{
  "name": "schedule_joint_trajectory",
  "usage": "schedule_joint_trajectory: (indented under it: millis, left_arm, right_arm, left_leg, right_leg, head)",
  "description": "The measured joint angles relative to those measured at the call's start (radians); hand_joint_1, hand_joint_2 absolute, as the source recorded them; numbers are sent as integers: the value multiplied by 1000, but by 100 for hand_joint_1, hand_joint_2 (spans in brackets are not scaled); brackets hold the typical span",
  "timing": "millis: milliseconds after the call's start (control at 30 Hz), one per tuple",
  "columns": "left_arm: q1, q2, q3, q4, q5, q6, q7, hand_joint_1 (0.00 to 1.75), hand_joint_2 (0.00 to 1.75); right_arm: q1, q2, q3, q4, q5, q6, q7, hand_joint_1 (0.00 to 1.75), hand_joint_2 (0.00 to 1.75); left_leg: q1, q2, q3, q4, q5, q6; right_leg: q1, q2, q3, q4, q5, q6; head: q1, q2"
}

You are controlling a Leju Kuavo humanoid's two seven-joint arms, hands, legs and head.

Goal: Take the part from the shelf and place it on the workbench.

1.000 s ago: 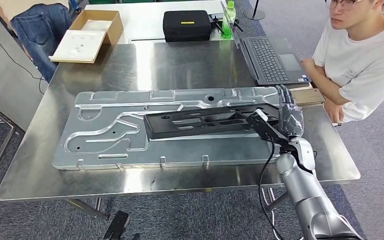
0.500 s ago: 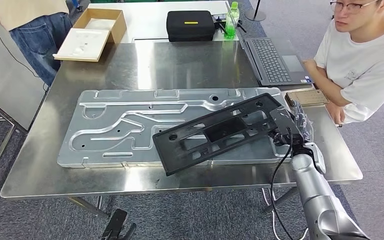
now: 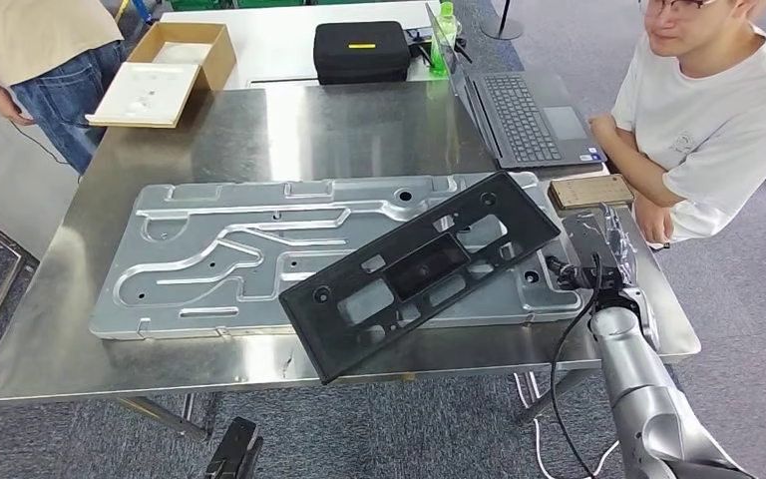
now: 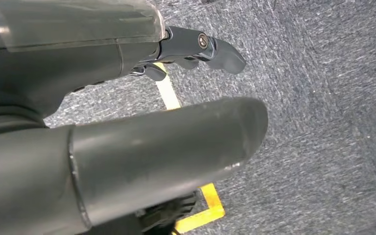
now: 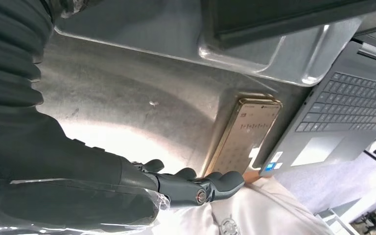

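Flat black perforated plastic part [image 3: 425, 270] lies diagonally across the embossed aluminium panel [image 3: 209, 259]; right hand [image 3: 598, 247] beside it, fingers seemingly apart, empty.

I'm in a workshop-like lab: steel workbench [image 3: 379, 120] under my right hand [image 3: 598, 249], laptop [image 3: 529, 115] just beyond it, grey carpet [image 4: 323, 122] below my left hand [image 4: 127, 127].

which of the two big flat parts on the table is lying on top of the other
The black plastic panel: it lies diagonally across the silver stamped metal plate, which rests flat on the steel table.
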Motion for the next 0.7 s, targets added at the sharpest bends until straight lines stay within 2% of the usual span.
schedule_joint_trajectory:
  millis: [33,100,167,200,267,300,333,367,400,467,533,633,700]
  left_arm:
    - [-1,1,0,0,0,0,0,0,0]
    - [-2,2,0,0,0,1,0,0,0]
    - [-2,2,0,0,0,0,1,0,0]
    - [-3,2,-1,0,-1,0,1,0,0]
    - [-5,2,-2,0,-2,0,0,0,0]
    - [-5,2,-2,0,-2,-1,1,0,0]
    - [-4,2,-3,0,-3,-1,1,0,0]
    - [-3,2,-4,0,-2,-1,0,0,0]
    - [-3,2,-5,0,-2,0,-1,0,0]
    - [-2,2,-6,0,-1,2,-4,0,0]
    - [-2,2,-7,0,0,6,-6,0,0]
    - [1,0,-7,0,-1,9,-7,0,0]
    - [4,-2,-8,0,-2,10,-7,0,0]
  right_arm:
    - [0,0,-2,1,-6,-1,-3,0,87]
    - [-1,0,-7,3,-24,0,-9,0,0]
    - [-3,0,-16,3,-54,10,-20,0,0]
    - [-6,0,-23,3,-75,19,-29,0,0]
    - [-12,-1,-41,3,-122,37,-51,0,0]
    - [-13,-1,-49,2,-145,46,-64,0,44]
    - [-12,-1,-55,1,-164,51,-81,0,87]
    - [-9,-1,-59,-2,-173,49,-104,0,131]
    - [-6,0,-61,-13,-171,35,-135,0,175]
    - [1,6,-58,-58,-134,-28,-210,0,175]
    - [15,16,-44,-127,-72,-111,-267,0,175]
    - [48,31,-16,-232,3,-197,-304,0,175]
    - [60,40,-5,-284,20,-215,-312,0,175]
  left_leg:
    - [-3,0,21,-43,11,4]
    - [-6,0,31,-68,14,6]
    - [-2,0,36,-81,23,12]
    - [1,1,39,-88,28,16]
    - [3,2,42,-96,34,20]
    - [3,2,41,-96,34,22]
    - [3,2,41,-96,34,21]
    - [4,2,41,-95,33,21]
    - [5,2,41,-92,32,19]
    - [9,1,41,-83,25,9]
    - [9,0,37,-73,18,-5]
    - [9,0,35,-71,16,-22]
    - [13,0,25,-47,-4,-30]
  right_leg:
    - [1,0,-1,1,0,2]
    - [0,-1,-4,0,3,10]
    - [-3,-1,-7,4,-1,21]
    - [-5,-1,-15,22,-15,26]
    - [-10,-1,-56,114,-69,36]
    - [-14,-1,-86,177,-98,41]
    - [-19,-1,-112,230,-115,45]
    - [-23,-2,-124,255,-115,50]
    - [-28,-3,-118,242,-96,54]
    - [-37,-6,-59,127,-35,62]
    - [-35,-5,-9,28,-6,60]
    - [-27,-3,-2,11,-8,38]
    - [-26,-3,-2,8,-6,22]
  head:
    - [0,0]
    - [0,0]
    - [0,0]
    - [0,0]
    - [0,0]
    - [1,0]
    - [1,0]
    - [0,0]
    - [1,0]
    - [1,0]
    - [0,0]
    - [0,0]
    - [0,0]
